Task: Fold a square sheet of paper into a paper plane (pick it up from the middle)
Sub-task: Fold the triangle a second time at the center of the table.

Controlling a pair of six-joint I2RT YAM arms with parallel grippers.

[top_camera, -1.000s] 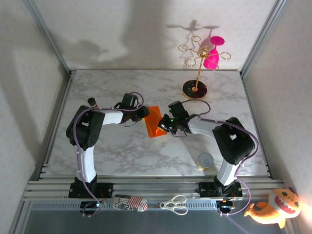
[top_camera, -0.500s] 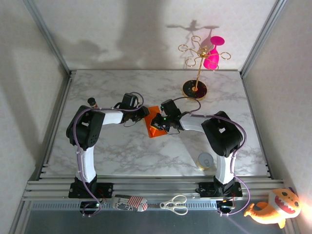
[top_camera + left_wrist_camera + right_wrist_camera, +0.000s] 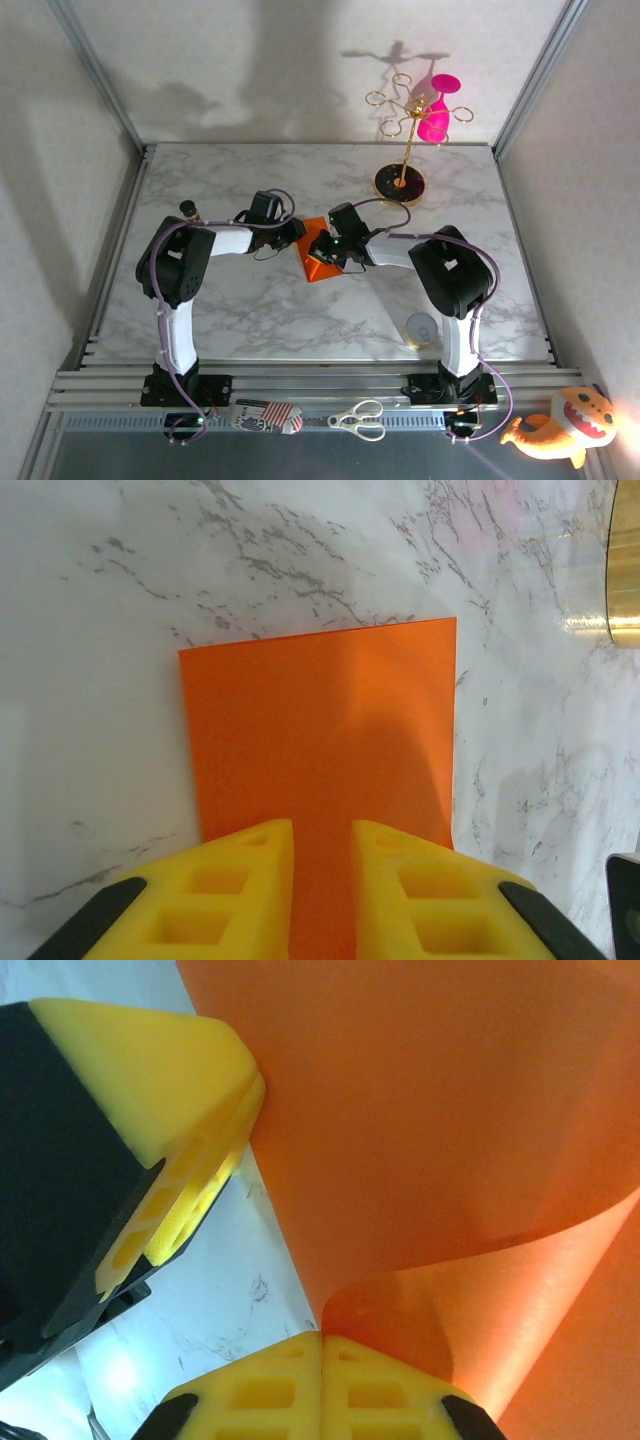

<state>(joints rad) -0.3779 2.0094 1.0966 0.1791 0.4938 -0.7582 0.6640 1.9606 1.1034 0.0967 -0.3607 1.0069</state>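
Note:
The square sheet of paper (image 3: 316, 264) lies bright orange on the marble table between the two arms. In the left wrist view the square sheet of paper (image 3: 320, 720) is flat, and my left gripper (image 3: 322, 825) rests over its near edge, jaws a narrow gap apart with paper showing between them. My left gripper (image 3: 297, 232) sits at the sheet's left side. My right gripper (image 3: 322, 250) hovers over the sheet, and my right gripper (image 3: 322, 1338) is shut on an edge of the paper (image 3: 450, 1110), which curls up and over from its fingertips. The left arm's yellow finger (image 3: 190, 1150) is close by.
A gold stand on a black round base (image 3: 400, 185) holds a pink glass (image 3: 436, 115) at the back right. A small round roll (image 3: 421, 330) lies beside the right arm. Scissors (image 3: 358, 420), a striped packet (image 3: 265, 416) and an orange plush toy (image 3: 560, 428) lie off the table's front edge.
My right gripper has moved left across the sheet, carrying its right edge over, so less orange shows from above. The left gripper has stayed put.

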